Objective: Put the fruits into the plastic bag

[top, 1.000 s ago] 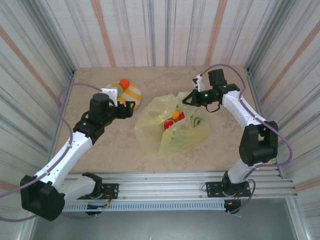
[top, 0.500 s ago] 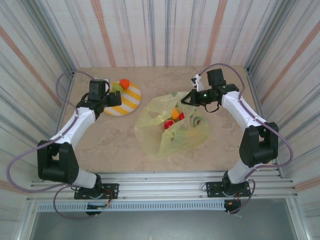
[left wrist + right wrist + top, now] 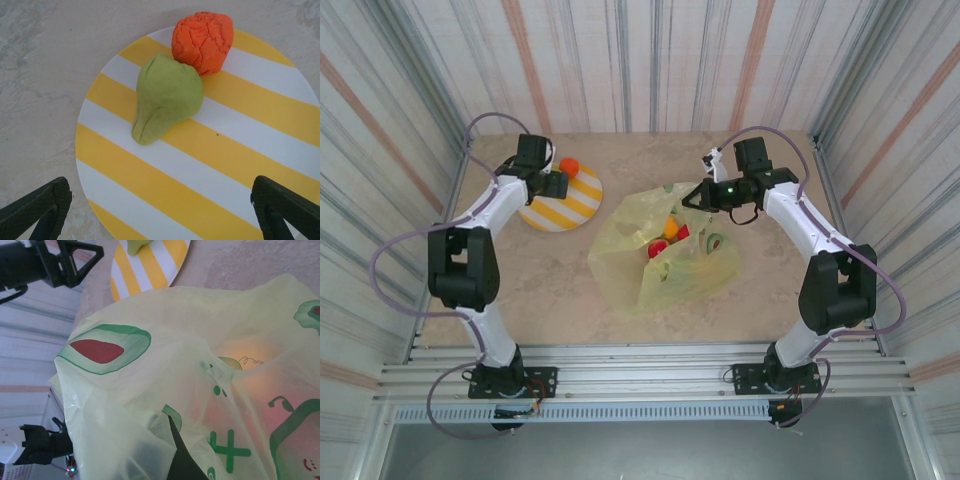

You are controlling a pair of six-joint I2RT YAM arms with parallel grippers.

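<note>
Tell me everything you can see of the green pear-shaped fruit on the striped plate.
The green fruit is a matte, dough-like pear shape, broad at one end and tapering to a creased narrow end. It lies on its side on the yellow-and-white striped plate, across several stripes. Its broad end touches the cracked orange fruit. The left gripper, fingers spread wide, is clear of it.

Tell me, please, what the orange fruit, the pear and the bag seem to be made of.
Orange fruit: matte, cracked skin, probably dried modelling dough or foam.
Pear: matte, softly creased, likely the same stuff.
Bag: thin translucent plastic film, crinkled, with colours glowing through it.
</note>
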